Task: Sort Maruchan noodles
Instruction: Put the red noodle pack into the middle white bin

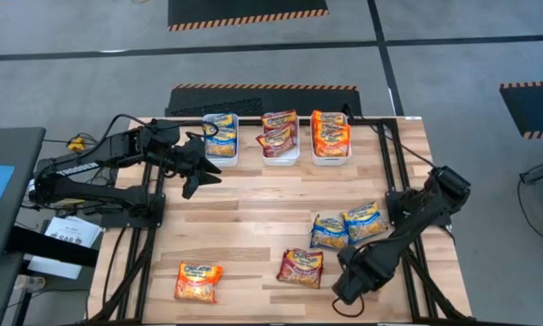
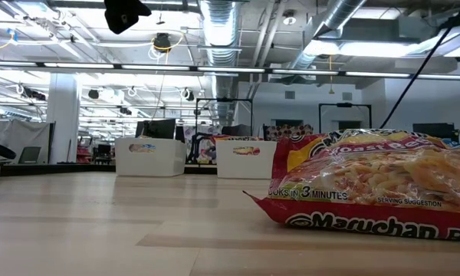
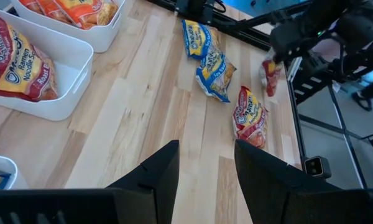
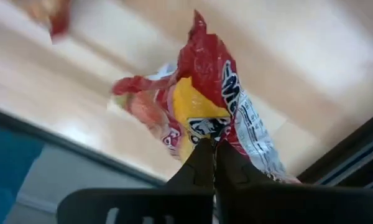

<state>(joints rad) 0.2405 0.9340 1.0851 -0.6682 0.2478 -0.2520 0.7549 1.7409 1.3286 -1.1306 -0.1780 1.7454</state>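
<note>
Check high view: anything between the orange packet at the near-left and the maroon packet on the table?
Nothing. Bare wood separates the orange packet from the maroon packet in the high view.

Left arm: extended from the left edge across the far part of the surface, its gripper (image 1: 202, 170) raised, jaws parted with nothing between them, both dark fingers (image 3: 154, 175) visible in the left wrist view. Right arm: folded along the right side and reaching toward the near edge, its gripper (image 4: 212, 151) with jaws pressed together on a maroon packet (image 4: 214, 106).
</note>
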